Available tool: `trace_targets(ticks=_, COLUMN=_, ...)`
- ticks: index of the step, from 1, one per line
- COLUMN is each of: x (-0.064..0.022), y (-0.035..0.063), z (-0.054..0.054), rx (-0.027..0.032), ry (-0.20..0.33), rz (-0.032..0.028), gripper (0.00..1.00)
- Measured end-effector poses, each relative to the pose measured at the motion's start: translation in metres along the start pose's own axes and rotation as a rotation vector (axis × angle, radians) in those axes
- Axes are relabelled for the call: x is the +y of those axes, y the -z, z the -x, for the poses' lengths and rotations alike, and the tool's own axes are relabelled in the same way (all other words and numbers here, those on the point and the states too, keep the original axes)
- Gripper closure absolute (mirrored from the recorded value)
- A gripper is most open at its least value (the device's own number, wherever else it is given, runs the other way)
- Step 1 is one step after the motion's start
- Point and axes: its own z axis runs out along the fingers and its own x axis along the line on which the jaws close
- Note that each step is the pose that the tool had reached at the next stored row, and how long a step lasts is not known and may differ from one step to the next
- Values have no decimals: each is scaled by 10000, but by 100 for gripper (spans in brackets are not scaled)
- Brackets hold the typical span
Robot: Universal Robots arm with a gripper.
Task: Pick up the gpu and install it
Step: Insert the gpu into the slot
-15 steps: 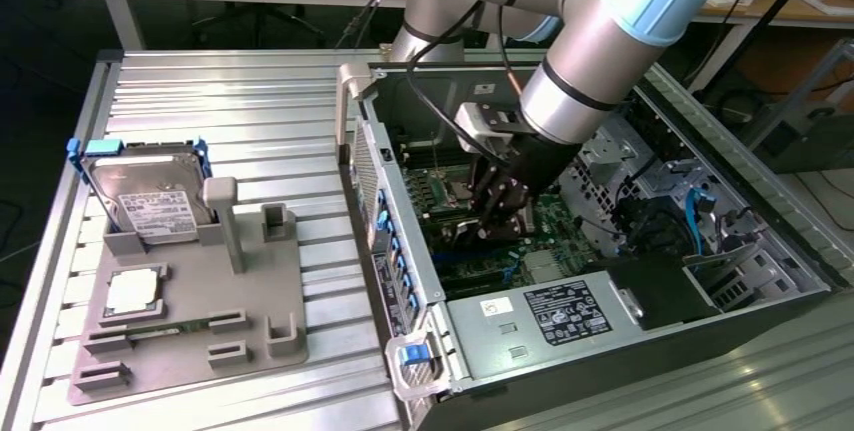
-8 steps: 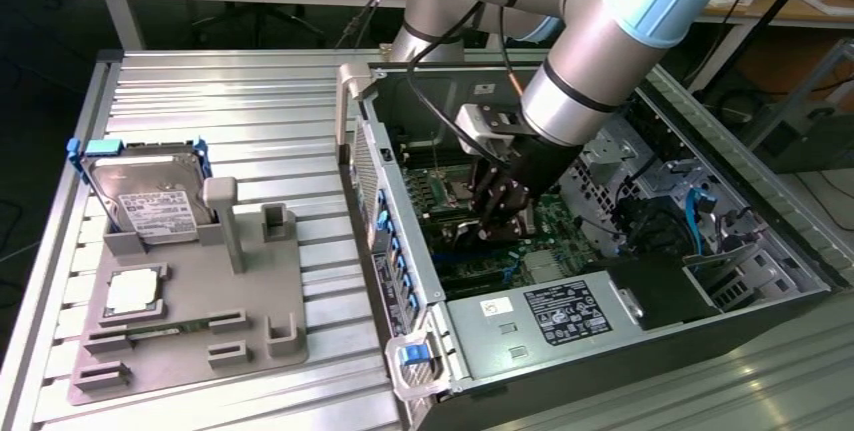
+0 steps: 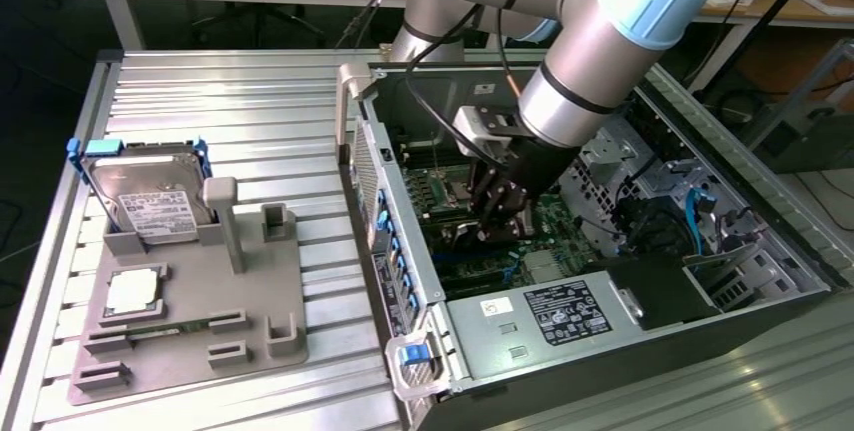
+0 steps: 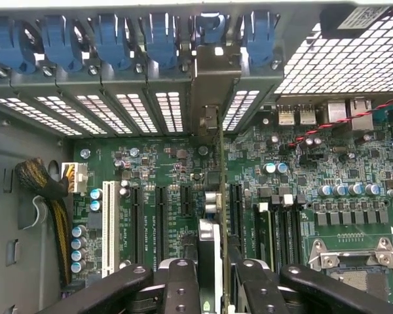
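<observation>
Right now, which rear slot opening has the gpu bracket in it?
The one directly in line with the gripper: a solid metal gpu bracket fills it, while the other slot covers along the case's back wall are perforated, with light showing through.

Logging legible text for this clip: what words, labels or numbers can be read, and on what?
None can be read.
hard drive: white label, print too small.
power supply: black label and white sticker, illegible.
motherboard: white slot lettering, blurred.
case: corner sticker, unreadable.

One robot arm (image 3: pixel 587 41) with one gripper (image 3: pixel 505 213) reaches into one open computer case (image 3: pixel 641 351). One gpu (image 4: pixel 211 222) stands on the motherboard (image 4: pixel 170 163). One hard drive (image 3: pixel 150 196) and one grey fixture (image 3: pixel 187 321) sit on the table (image 3: pixel 227 101).
</observation>
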Motion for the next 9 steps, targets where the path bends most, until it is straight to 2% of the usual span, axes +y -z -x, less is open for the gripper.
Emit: trace_targets(ticks=9, x=3, y=-40, z=-1, rx=1, ry=1, rz=-7, gripper=73)
